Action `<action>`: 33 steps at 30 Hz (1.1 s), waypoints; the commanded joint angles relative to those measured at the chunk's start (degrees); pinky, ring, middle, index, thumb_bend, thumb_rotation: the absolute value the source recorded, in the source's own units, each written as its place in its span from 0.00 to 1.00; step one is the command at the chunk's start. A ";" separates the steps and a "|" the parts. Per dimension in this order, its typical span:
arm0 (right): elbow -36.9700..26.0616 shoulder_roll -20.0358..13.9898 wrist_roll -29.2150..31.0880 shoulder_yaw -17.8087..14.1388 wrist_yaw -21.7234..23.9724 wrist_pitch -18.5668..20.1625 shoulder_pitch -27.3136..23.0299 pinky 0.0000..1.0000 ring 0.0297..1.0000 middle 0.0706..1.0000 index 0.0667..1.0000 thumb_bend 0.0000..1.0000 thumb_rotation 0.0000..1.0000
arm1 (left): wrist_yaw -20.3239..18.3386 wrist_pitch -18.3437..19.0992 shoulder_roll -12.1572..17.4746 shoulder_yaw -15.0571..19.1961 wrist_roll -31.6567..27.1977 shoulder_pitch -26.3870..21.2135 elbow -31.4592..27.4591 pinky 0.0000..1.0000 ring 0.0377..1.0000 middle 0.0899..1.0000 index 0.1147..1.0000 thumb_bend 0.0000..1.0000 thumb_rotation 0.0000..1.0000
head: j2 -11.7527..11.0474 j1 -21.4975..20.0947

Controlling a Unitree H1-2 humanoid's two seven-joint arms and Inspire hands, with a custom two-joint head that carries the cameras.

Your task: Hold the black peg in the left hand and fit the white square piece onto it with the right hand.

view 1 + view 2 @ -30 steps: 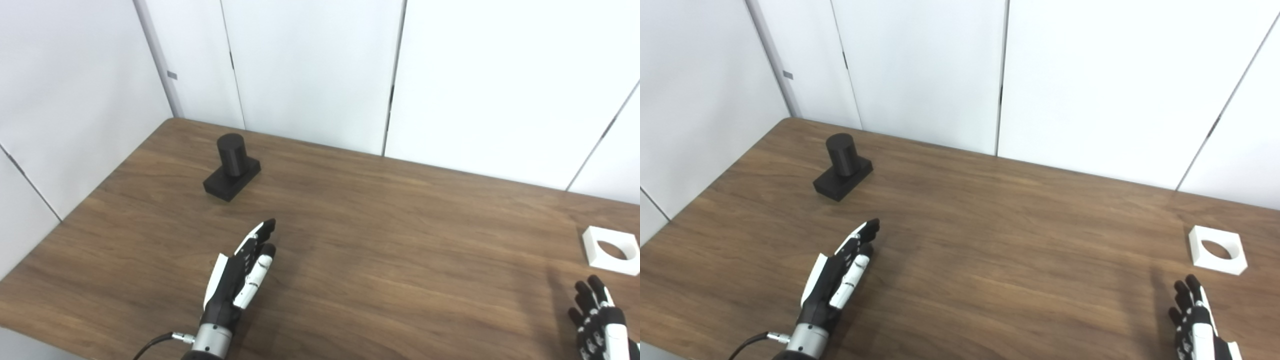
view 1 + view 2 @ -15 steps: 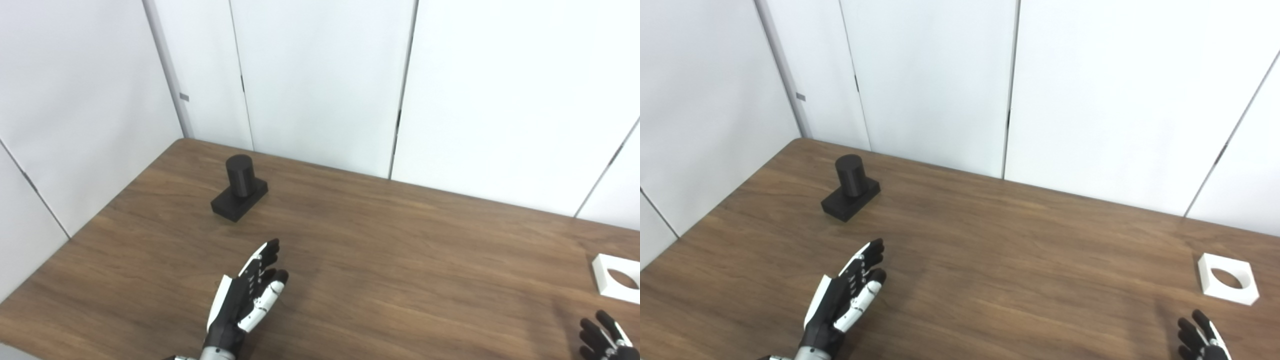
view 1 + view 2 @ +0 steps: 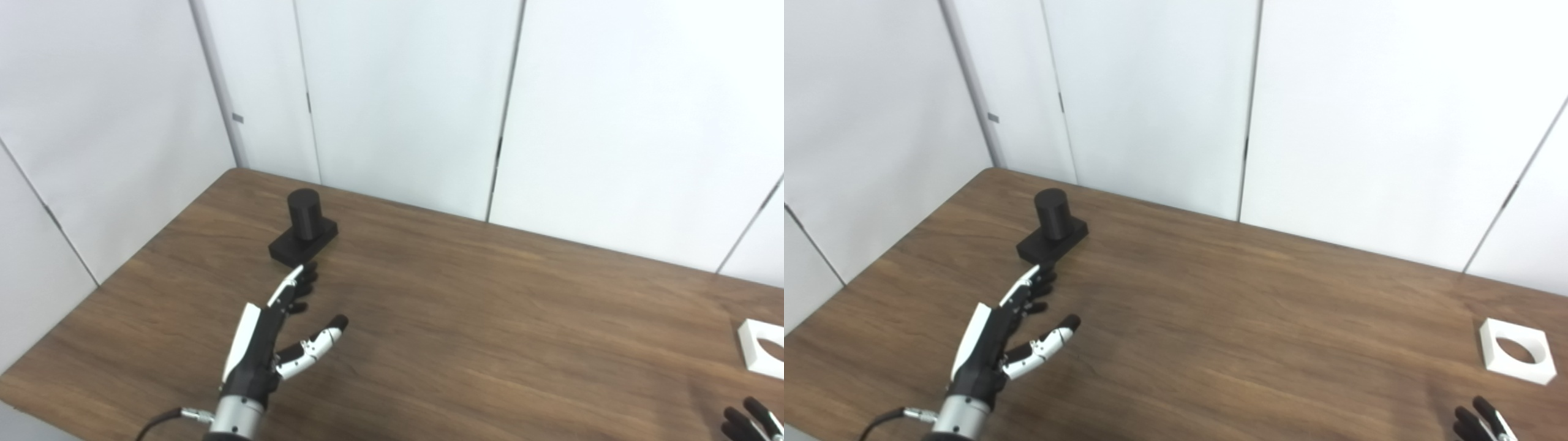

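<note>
Just beyond the spread, empty left hand (image 3: 269,343), black peg (image 3: 304,228) upright on table (image 3: 490,318), right hand (image 3: 1482,424) unclear

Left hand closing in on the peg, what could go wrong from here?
1. The left hand is open, its fingertips near the base of the black peg; it might shove the peg away rather than grasp it.
2. The white square piece lies on the table to the right; a nudge from the right hand might slide it away.
</note>
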 commanded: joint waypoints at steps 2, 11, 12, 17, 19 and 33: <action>-0.75 0.37 -1.98 0.78 -0.16 0.06 0.14 0.86 0.87 0.84 0.89 0.60 1.00 | -0.05 3.74 2.43 1.57 6.18 -3.13 -1.99 0.82 0.88 0.89 0.88 0.71 0.36 | 0.05 -0.15; -1.33 0.76 -2.68 1.03 -0.79 -0.08 0.38 0.92 0.87 0.84 0.89 0.61 1.00 | -0.89 9.56 8.55 2.59 19.47 -7.88 4.21 0.85 0.95 0.92 0.86 0.84 0.50 | 0.40 -0.59; -1.31 0.76 -2.65 1.02 -0.78 -0.11 0.38 0.91 0.86 0.84 0.89 0.61 1.00 | -0.94 9.59 9.30 2.45 20.70 -8.33 5.11 0.86 0.95 0.92 0.85 0.85 0.53 | 0.40 -0.59; -1.60 0.88 -2.75 1.06 -0.89 0.35 0.42 0.86 0.85 0.83 0.88 0.63 1.00 | -1.01 9.52 11.64 2.52 23.45 -11.27 10.30 0.97 0.98 0.94 0.84 0.91 0.64 | 0.67 -0.72; -1.94 0.94 -3.09 1.17 -1.01 0.87 0.48 0.85 0.86 0.81 0.88 0.64 1.00 | -1.24 9.82 12.06 2.83 23.64 -13.11 12.65 0.99 0.98 0.95 0.83 0.92 0.66 | 0.71 -0.84; -2.19 0.88 -3.77 1.60 -1.24 1.00 0.60 0.82 0.85 0.80 0.88 0.67 1.00 | -0.30 9.89 14.73 -0.66 29.13 -22.88 27.56 1.00 0.98 0.95 0.82 0.96 0.68 | 1.21 -1.23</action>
